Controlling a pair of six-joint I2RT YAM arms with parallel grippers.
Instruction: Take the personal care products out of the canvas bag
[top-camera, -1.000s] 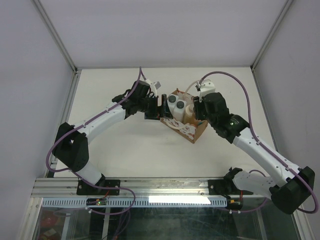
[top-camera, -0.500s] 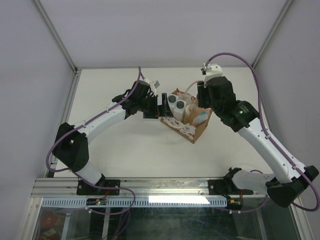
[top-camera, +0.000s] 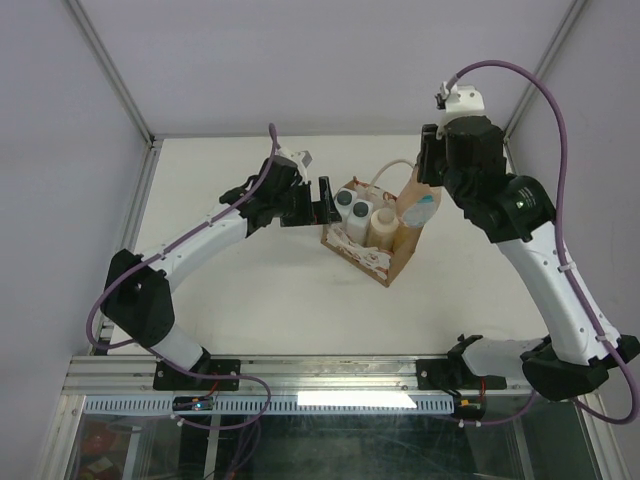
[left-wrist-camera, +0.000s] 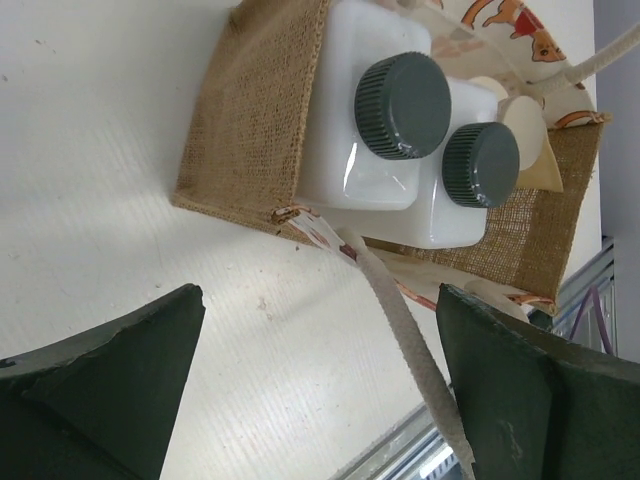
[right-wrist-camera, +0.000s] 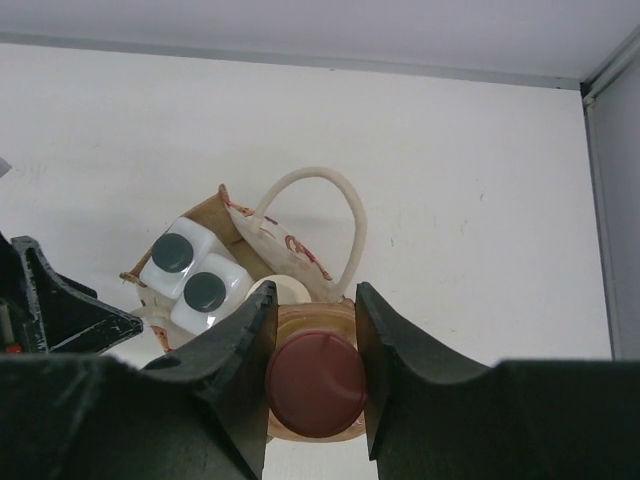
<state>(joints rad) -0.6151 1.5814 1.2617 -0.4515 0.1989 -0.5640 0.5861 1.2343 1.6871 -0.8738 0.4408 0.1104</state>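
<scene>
1. The tabletop (top-camera: 270, 300) is shut in by walls (top-camera: 60, 150) at left, rear and right, with a rail (top-camera: 300, 375) along the near edge. The bag (top-camera: 398, 262) stands mid-width, towards the rear. Bare surface lies on its near side and between it and the right wall.
2. The right claw (right-wrist-camera: 315, 310) is closed on the peach bottle (top-camera: 418, 198), with one finger on either side just under the dark red cap. The bottle hangs over the bag's right end. Whether its base is free of the rim cannot be told.
3. The left claw (left-wrist-camera: 320, 400) gapes wide and holds nothing. It sits at the bag's left end, and a rope handle (left-wrist-camera: 400, 330) trails between its fingers. Contact with the bag cannot be told.
4. In the bag, two white bottles (left-wrist-camera: 350, 150) stand side by side at the left end, with the cream bottle (left-wrist-camera: 525, 125) beyond them.
5. Only the top view shows both arms and all three walls. The left wrist view shows the weave and printed lining, but not the peach bottle. The right wrist view shows the grip and a second handle (right-wrist-camera: 350, 200) arching up.
</scene>
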